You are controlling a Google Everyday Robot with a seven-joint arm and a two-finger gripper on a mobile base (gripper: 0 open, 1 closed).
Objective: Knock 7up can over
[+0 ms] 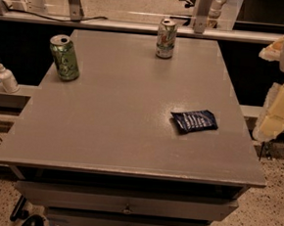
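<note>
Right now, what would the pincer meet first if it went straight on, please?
Probably the table's edge or the floor beside it, as the pincer at the right edge points mostly down; depth is unclear.

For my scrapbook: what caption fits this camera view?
Slim silvery-white 7up can upright at the far edge of the grey table, robot's hand off to the right.

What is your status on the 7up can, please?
Gripper at right edge, beside the table. 7up can upright, far edge. Green can, blue packet well aside.
</note>
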